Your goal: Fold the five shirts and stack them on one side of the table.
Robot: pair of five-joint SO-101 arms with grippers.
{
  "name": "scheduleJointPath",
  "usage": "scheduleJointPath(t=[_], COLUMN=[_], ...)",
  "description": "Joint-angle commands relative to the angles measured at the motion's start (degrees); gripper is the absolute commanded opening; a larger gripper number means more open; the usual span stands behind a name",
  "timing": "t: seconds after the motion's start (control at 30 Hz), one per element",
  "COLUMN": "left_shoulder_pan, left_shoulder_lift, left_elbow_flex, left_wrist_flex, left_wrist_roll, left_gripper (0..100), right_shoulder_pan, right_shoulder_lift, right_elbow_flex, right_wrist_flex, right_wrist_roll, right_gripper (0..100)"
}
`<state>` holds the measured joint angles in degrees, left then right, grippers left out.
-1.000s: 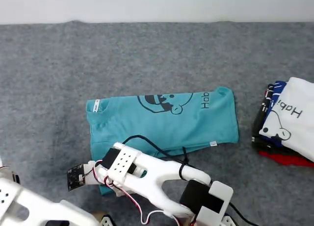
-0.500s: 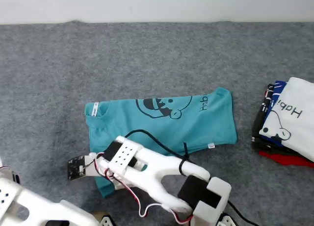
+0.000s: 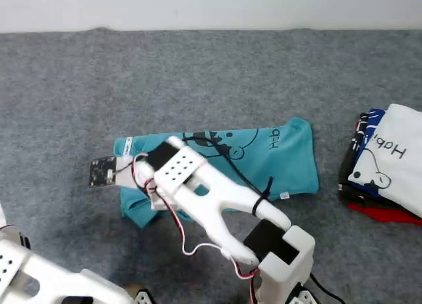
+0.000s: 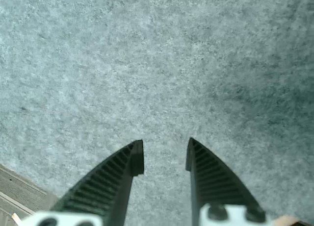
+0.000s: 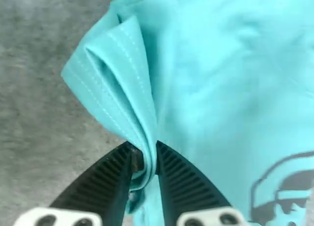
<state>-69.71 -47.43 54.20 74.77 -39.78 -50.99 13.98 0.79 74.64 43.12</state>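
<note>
While the high view looks down over the grey bench (image 3: 211, 73), the teal shirt (image 3: 283, 162) lies at the middle of the frame with its long axis running left to right, its left end rumpled and its lower left corner bunched. The right arm (image 3: 217, 205) rises from the lower centre and slants up and to the left, so its wrist sits over that left end, with nearly all of the cloth stretching away to the right of it. A stack of folded shirts (image 3: 386, 162) rests at the right edge, well apart from the teal one, and the left arm (image 3: 26, 271) sits in the lower left corner, off the cloth. Seen from the left wrist, the left gripper (image 4: 164, 155) hangs with its fingers spread over bare bench felt and nothing between them. Seen from the right wrist, the right gripper (image 5: 143, 155) is pinching a doubled fold of the teal shirt at its stitched edge, the fold standing up from the jaws and the printed body of the shirt spreading out beyond them. Judging by this, the right arm is by far the nearer, and the fold probably turns on carrying the pinched left-end edge across the shirt's short width while the long axis stays as it lies.
</note>
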Motion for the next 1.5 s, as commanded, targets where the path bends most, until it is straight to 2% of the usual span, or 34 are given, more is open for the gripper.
scheduleJointPath(t=[0.0,0.3,0.43,0.53,0.73,0.93,1.07,1.17,1.3,1.47], left_shoulder_pan=[-0.4,-0.4,-0.4,-0.4,-0.4,-0.4,-0.4,-0.4,-0.4,-0.4], left_shoulder_lift=[-1.1,-1.1,-1.1,-1.1,-1.1,-1.1,-1.1,-1.1,-1.1,-1.1], left_elbow_flex=[0.2,0.3,0.2,0.2,0.1,0.0,-0.6,-3.0,-6.9,-9.9], left_wrist_flex=[-1.1,-1.0,-0.9,-0.9,-0.9,-0.9,-0.7,2.5,7.9,12.8], left_wrist_roll=[0.4,0.4,0.4,0.4,0.4,0.4,0.4,0.4,0.6,5.3], left_gripper=[15,15,15,15,15,15,15,15,15,15], right_shoulder_pan=[2.4,8.0,8.6,10.5,15.9,16.6,17.0,18.5,23.1,32.9], right_shoulder_lift=[-0.6,0.5,3.6,5.6,12.4,14.7,14.7,14.7,14.6,14.9], right_elbow_flex=[-3.4,-3.6,-3.6,-5.6,-14.6,-24.9,-29.7,-31.4,-34.3,-37.5], right_wrist_flex=[-1.1,-6.3,-6.2,-6.3,-5.4,4.1,10.3,16.0,22.5,23.2], right_wrist_roll=[0.8,0.7,0.1,-4.0,-6.9,-7.2,-10.5,-11.0,-11.7,-13.8], right_gripper=[1.0,1.7,9.9,16.3,18.4,18.2,12.7,10.2,10.2,10.1])
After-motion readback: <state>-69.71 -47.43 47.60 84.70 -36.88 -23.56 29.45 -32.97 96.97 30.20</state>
